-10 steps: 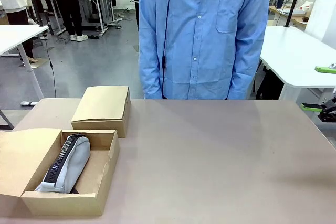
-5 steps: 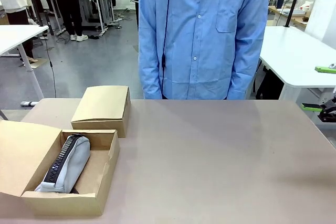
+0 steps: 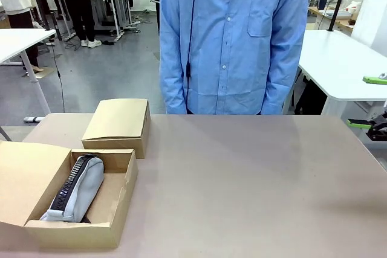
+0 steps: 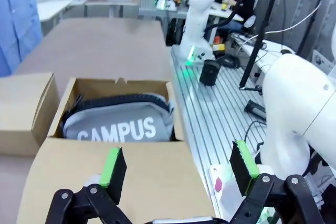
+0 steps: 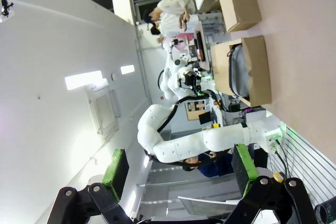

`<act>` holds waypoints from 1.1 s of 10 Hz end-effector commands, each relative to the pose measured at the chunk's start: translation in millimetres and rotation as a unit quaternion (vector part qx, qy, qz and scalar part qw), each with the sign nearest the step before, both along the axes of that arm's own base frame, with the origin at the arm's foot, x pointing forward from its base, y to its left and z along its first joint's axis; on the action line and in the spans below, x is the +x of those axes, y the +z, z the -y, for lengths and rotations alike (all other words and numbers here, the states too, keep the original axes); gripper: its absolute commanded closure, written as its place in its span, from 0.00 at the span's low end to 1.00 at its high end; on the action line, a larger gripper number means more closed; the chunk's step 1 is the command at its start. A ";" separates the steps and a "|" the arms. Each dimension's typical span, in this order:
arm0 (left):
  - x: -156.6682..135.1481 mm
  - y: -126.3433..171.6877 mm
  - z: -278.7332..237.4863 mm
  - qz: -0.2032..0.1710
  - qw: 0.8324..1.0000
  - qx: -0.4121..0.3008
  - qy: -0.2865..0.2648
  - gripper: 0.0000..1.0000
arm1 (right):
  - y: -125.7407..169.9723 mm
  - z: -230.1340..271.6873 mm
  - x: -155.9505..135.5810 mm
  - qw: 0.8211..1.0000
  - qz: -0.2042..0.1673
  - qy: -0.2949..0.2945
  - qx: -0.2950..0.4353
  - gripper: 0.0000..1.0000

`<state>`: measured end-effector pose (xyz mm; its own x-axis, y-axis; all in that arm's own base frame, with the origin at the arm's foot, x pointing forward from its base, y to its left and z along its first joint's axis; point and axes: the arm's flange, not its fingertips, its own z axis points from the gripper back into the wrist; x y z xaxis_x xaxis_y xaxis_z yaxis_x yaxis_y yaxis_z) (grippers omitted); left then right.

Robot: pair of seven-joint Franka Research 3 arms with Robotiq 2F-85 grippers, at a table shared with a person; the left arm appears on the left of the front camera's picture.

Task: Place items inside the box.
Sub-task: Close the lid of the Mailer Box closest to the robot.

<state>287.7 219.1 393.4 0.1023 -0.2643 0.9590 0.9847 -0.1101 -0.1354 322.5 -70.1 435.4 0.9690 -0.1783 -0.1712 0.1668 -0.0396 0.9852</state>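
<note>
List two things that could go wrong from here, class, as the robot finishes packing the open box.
The pencil case lies slanted across the box and may crowd whatever is added. The lid flap stands raised beside the open left gripper; a careless nudge could tip it over the opening.

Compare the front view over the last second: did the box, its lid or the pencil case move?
Only the lid flap of the open box moved: its upper left edge has risen higher at picture left. The grey pencil case lies inside as before; the closed smaller box and the person stayed put.
</note>
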 end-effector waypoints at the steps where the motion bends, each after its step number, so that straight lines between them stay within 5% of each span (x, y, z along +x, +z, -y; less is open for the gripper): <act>1: 1.6 0.3 -7.0 0.029 0.999 0.019 0.015 0.00 | 7.3 -0.2 0.3 1.000 -0.009 -0.002 0.013 0.00; 5: 7.5 8.9 -60.5 0.101 0.974 0.106 0.173 0.00 | 7.3 -0.2 0.3 1.000 -0.009 -0.002 0.013 0.00; 8: 20.2 -17.1 -84.8 0.042 0.923 0.282 0.259 0.00 | 7.3 -0.2 0.3 1.000 -0.009 -0.002 0.013 0.00; 11: 43.8 -40.1 -86.4 0.003 0.898 0.331 0.290 0.00 | 7.3 -0.2 0.3 1.000 -0.009 -0.002 0.013 0.00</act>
<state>326.6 318.5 358.6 0.3551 -0.6895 0.6313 0.8492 0.5202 0.0904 322.4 -70.2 435.5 0.9690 -0.1783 -0.1710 0.1666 -0.0397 0.9852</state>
